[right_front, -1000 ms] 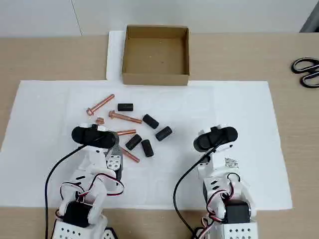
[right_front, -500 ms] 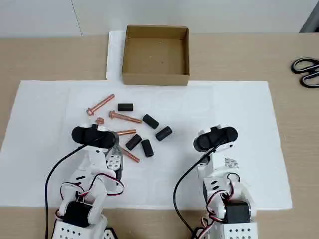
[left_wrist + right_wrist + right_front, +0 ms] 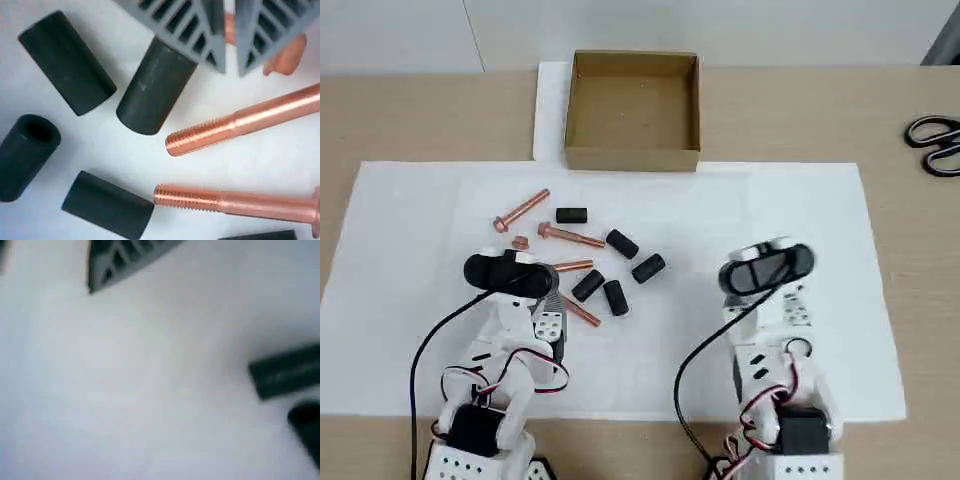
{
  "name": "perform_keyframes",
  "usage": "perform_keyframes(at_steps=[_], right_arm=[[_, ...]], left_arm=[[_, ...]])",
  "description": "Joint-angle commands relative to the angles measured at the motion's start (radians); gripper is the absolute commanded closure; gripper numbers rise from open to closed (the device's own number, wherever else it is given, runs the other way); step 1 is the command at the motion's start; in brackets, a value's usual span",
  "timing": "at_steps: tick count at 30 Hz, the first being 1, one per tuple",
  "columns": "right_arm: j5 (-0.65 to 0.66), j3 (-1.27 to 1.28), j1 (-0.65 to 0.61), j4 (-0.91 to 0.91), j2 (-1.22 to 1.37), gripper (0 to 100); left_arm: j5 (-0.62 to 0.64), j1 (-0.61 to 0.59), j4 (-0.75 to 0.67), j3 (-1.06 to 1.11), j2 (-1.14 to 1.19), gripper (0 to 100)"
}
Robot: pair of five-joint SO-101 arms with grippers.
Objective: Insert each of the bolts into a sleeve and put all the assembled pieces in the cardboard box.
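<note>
Right arm (image 3: 767,268) swung rt over open paper (image 3: 820,210), clear of sleeves (image 3: 649,267).

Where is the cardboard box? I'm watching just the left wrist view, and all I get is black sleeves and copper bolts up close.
Observer: The cardboard box stands past the pile, on the table's far side from the arms.
Operator: How many sleeves are there altogether?
Observer: Five sleeves lie loose on the white paper.
Operator: Is anything else around?
Observer: A pair of scissors lies near the table's right edge, off the paper.
</note>
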Motion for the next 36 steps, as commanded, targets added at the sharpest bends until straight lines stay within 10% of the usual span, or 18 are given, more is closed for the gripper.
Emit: perform_keyframes(at_steps=[1, 13, 25, 36], right_arm=[[0.008, -0.16, 0.07, 0.113, 0.07, 79.1], [0.054, -0.703, 0.166, 0.188, 0.897, 79.3], [0.137, -1.007, 0.159, 0.225, 1.244, 79.3], [0.06, -1.131, 0.039, 0.242, 1.474, 79.3]], left_arm=[[0.002, 0.008, -0.002, -0.015, -0.009, 99], [-0.002, 0.118, -0.011, -0.01, -0.009, 99], [-0.298, -0.446, 0.285, -0.386, 0.038, 99], [-0.164, -0.479, 0.493, -1.167, 1.24, 99]])
